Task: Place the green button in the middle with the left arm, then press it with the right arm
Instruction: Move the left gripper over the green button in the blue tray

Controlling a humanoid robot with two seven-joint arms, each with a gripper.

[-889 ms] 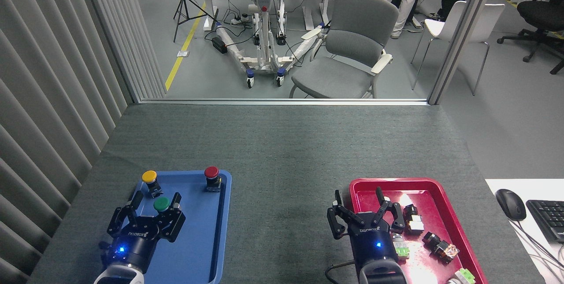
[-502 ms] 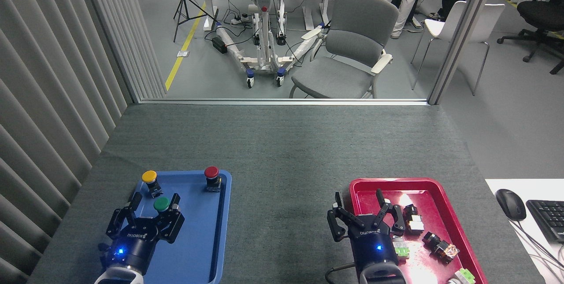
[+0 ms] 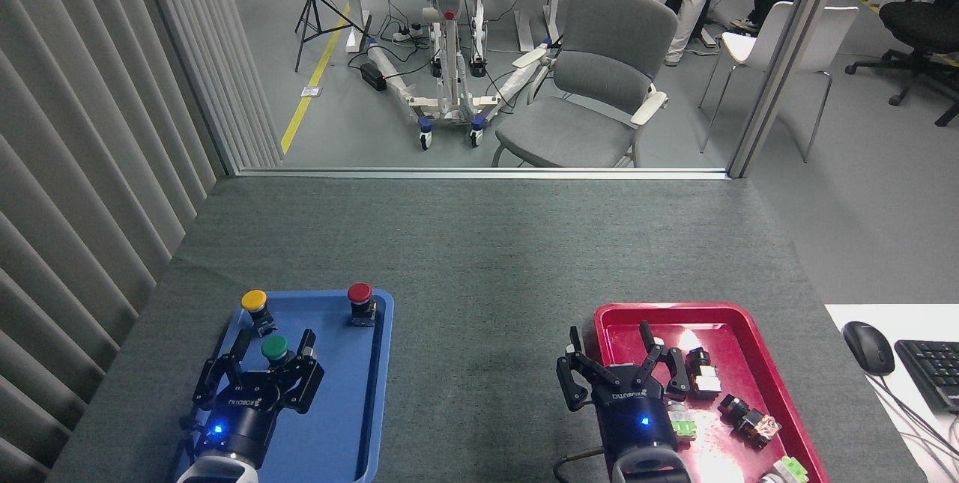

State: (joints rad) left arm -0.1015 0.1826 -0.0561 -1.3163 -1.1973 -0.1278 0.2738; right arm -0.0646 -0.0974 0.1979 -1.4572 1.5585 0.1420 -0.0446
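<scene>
On the blue tray [image 3: 374, 393], the green button [image 3: 275, 348] stands below the left gripper's [image 3: 275, 344] spread jaws, not lined up for a pinch. Right gripper [image 3: 610, 341], also spread, waits by the red tray [image 3: 779, 386].

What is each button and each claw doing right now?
green button: upright in the blue tray, below the left claw's fingers, not gripped.
yellow button: upright, untouched.
red button: upright, untouched.
left claw: open above the green button.
right claw: open, empty, over the red tray.
</scene>
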